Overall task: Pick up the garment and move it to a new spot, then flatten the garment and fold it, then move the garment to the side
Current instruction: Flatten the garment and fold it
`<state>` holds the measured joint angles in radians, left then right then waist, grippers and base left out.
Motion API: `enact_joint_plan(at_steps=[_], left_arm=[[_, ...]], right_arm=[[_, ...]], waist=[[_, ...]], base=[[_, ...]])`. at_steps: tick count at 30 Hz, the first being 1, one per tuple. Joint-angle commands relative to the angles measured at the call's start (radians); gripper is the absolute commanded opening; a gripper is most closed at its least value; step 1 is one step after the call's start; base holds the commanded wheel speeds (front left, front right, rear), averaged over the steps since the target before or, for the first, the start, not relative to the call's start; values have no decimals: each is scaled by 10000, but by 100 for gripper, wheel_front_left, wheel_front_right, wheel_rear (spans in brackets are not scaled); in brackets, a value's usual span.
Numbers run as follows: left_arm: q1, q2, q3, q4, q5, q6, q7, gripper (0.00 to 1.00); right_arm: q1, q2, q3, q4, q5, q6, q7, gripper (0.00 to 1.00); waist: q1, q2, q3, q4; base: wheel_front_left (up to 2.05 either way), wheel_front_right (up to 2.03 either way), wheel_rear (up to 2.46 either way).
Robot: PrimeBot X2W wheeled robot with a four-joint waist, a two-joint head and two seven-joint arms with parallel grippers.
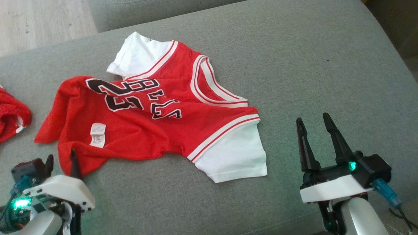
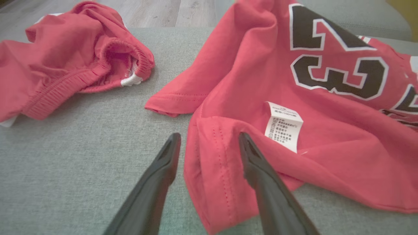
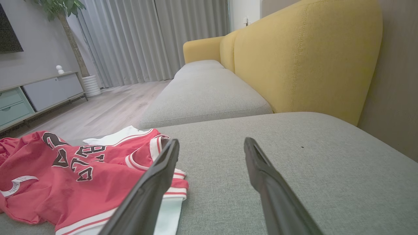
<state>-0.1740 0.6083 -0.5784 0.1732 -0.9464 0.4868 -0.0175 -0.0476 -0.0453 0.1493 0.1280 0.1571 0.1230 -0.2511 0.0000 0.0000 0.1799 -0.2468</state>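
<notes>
Near the crumpled red shorts (image 1: 11, 114) at far left, the left gripper (image 1: 61, 156) stands open astride the hem corner of the rumpled, unfolded red-and-white mesh basketball jersey (image 1: 147, 124), so flattening and folding seem undone, while the right gripper (image 1: 312, 118), open and empty, hovers over bare grey sofa cushion (image 1: 326, 65) offering room rightward

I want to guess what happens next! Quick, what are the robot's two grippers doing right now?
Left gripper: jaws open, either side of the hem of the red shirt, not clamped.
Right gripper: jaws open, holding nothing.
</notes>
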Motion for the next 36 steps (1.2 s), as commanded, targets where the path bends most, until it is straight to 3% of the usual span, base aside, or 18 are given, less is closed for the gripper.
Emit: enact_joint_plan(at_steps=[1, 3, 8, 11, 12, 13, 27, 36], left_arm=[[-335, 342, 528, -284, 0, -10, -34, 69], [-361, 333, 496, -313, 6, -57, -31, 50], [-437, 317, 392, -302, 13, -188, 44, 42], [-490, 271, 364, -259, -33, -294, 67, 17], [-503, 273, 325, -247, -33, -348, 98, 4], [-514, 274, 298, -232, -32, -385, 115, 0], [-391, 248, 54, -246, -72, -728, 155, 0], [-116, 253, 159, -523, -221, -705, 3, 3]], right_arm=[[-119, -49, 211, -275, -18, 77, -107, 100], [-126, -49, 237, -276, -26, 77, -107, 100], [-139, -49, 262, -268, -27, 77, -107, 100], [-140, -49, 259, -260, -16, 77, -107, 100], [-138, -49, 259, -257, -10, 77, -107, 100], [-136, -49, 260, -255, -7, 77, -107, 100], [-50, -49, 208, -223, -40, 77, -107, 100], [-16, -49, 226, -234, -63, 77, -107, 100]], waist=[[0, 0, -1, 15], [0, 0, 6, 11], [0, 0, 29, -22], [0, 0, 36, -49], [0, 0, 33, -58], [0, 0, 31, -64], [0, 0, -122, 152], [0, 0, -202, 331]], base=[[0, 0, 0], [0, 0, 0], [0, 0, 0], [0, 0, 0], [0, 0, 0], [0, 0, 0], [0, 0, 0], [0, 0, 0]])
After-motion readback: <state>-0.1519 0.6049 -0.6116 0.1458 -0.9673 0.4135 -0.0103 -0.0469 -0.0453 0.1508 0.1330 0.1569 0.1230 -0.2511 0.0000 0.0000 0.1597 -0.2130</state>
